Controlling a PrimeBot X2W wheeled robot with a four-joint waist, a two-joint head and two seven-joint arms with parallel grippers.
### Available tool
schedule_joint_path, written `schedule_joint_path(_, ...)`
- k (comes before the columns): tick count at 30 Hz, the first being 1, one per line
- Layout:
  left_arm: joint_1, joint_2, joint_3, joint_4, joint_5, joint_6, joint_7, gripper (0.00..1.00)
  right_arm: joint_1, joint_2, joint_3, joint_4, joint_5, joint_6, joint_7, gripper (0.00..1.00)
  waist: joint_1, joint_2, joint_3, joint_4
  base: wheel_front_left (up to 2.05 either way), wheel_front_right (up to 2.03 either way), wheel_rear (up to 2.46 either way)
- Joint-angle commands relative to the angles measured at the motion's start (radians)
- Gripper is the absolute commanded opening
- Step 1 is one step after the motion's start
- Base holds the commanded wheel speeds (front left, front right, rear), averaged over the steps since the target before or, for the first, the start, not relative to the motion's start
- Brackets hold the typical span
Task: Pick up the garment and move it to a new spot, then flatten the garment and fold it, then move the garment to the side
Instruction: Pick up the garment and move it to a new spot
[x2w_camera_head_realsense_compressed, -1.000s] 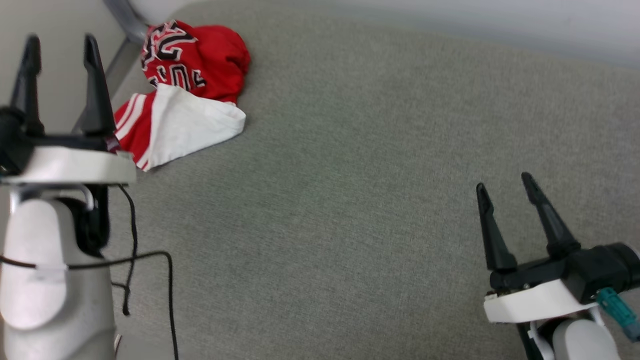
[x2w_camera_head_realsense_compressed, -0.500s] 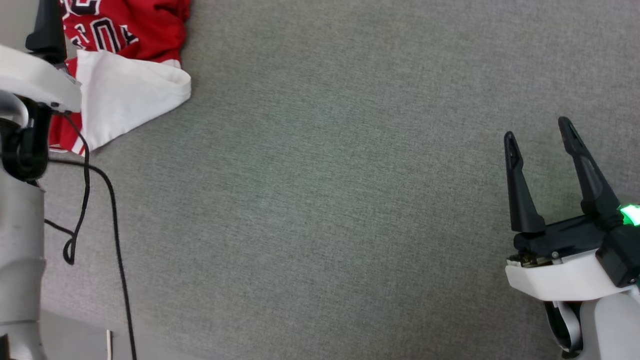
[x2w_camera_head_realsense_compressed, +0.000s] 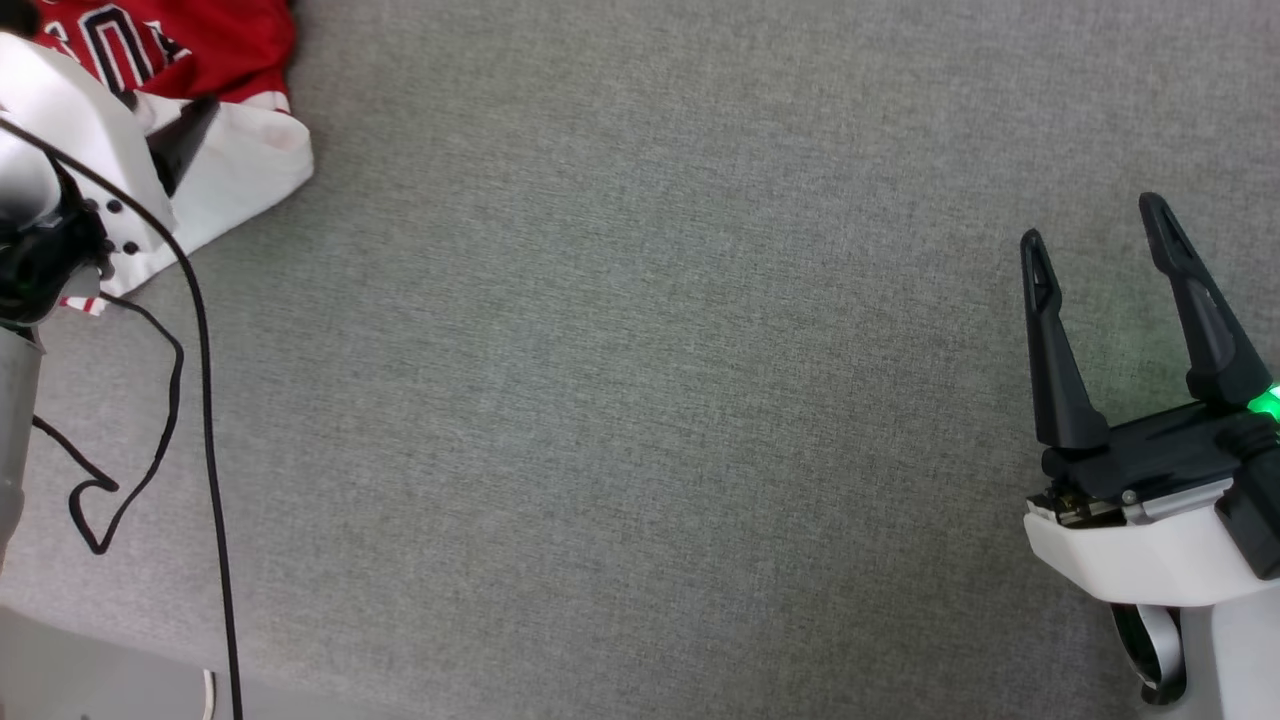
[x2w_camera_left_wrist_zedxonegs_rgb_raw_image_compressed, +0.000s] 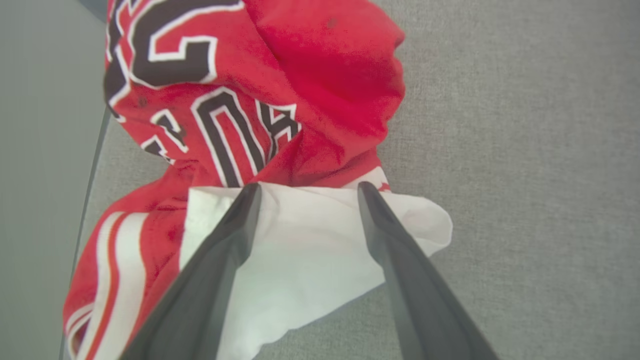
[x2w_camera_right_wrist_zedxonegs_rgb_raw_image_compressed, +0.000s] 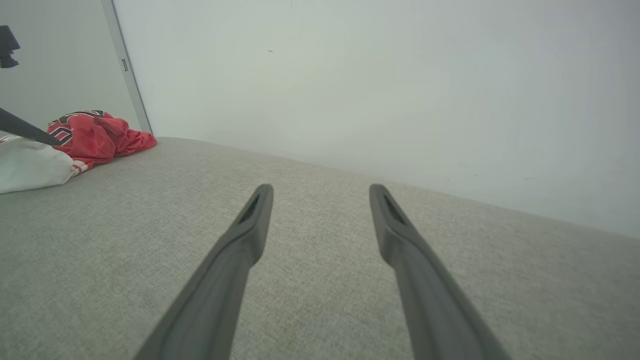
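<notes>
As head view shifted, left fingers (x2w_camera_left_wrist_zedxonegs_rgb_raw_image_compressed: 235, 235), apart, advanced over garment (x2w_camera_left_wrist_zedxonegs_rgb_raw_image_compressed: 300, 100); right fingers (x2w_camera_head_realsense_compressed: 1055, 360) apart.

text | garment (x2w_camera_left_wrist_zedxonegs_rgb_raw_image_compressed: 325, 85) | black white-outlined lettering (x2w_camera_left_wrist_zedxonegs_rgb_raw_image_compressed: 222, 137) | crumpled, not readable

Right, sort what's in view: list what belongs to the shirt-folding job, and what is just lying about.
Job: garment, crumpled; left gripper, open over its white sleeve; right gripper, open.
Lying about: black cable; grey surface; white wall.
</notes>
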Motion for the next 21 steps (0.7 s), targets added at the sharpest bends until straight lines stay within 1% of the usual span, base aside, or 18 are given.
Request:
schedule_joint_path(1,-0.019,0.012,-0.014,0.012,-0.006,0.000,0.025,1.00,-0.018,-0.007,0.003,-0.009,-0.004,-0.001,-0.003,1.00,-0.0001,0.0000,0.018,-0.008,0.00,0.00,0.00)
schedule_joint_path(5,-0.040,0.022,-0.060,0.066,-0.021,0.000,0.121,1.00,-0.027,-0.011,0.010,-0.017,-0.003,-0.001,-0.003,1.00,-0.0001,0.0000,0.045,-0.023,0.00,0.00,0.00)
schedule_joint_path(8,-0.046,0.017,-0.078,0.105,-0.041,0.000,0.176,1.00,-0.034,-0.009,0.010,-0.024,0.002,-0.001,-0.003,1.00,-0.0001,0.0000,0.061,-0.034,0.00,0.00,0.00)
schedule_joint_path(12,-0.047,-0.009,-0.095,0.137,-0.077,0.000,0.208,1.00,-0.040,-0.007,0.010,-0.032,0.003,-0.001,-0.003,1.00,-0.0001,0.0000,0.077,-0.041,0.00,0.00,0.00)
schedule_joint_path(14,-0.048,-0.010,-0.120,0.143,-0.074,0.000,0.215,1.00,-0.042,-0.007,0.012,-0.035,0.002,-0.001,-0.003,1.00,-0.0001,0.0000,0.080,-0.042,0.00,0.00,0.00)
schedule_joint_path(15,-0.047,-0.012,-0.130,0.142,-0.077,0.000,0.214,0.92,-0.042,-0.007,0.014,-0.036,0.001,-0.001,-0.003,1.00,-0.0001,0.0000,0.081,-0.042,0.00,0.00,0.00)
schedule_joint_path(16,-0.048,-0.014,-0.137,0.140,-0.085,0.000,0.209,0.27,-0.043,-0.007,0.015,-0.037,0.001,-0.001,-0.003,1.00,-0.0001,0.0000,0.081,-0.042,0.00,0.00,0.00)
schedule_joint_path(17,-0.049,-0.016,-0.145,0.135,-0.092,0.000,0.202,0.00,-0.045,-0.006,0.016,-0.038,0.002,-0.001,-0.003,1.00,-0.0001,0.0000,0.079,-0.041,0.00,0.00,0.00)
schedule_joint_path(19,-0.052,-0.010,-0.164,0.123,-0.098,0.000,0.186,0.00,-0.046,-0.006,0.017,-0.035,0.004,-0.001,-0.003,1.00,-0.0001,0.0000,0.067,-0.038,0.00,0.00,0.00)
schedule_joint_path(21,-0.064,0.016,-0.182,0.103,-0.091,-0.001,0.151,0.00,-0.045,-0.005,0.020,-0.029,0.007,-0.001,-0.003,1.00,-0.0001,0.0000,0.049,-0.035,0.00,0.00,0.00)
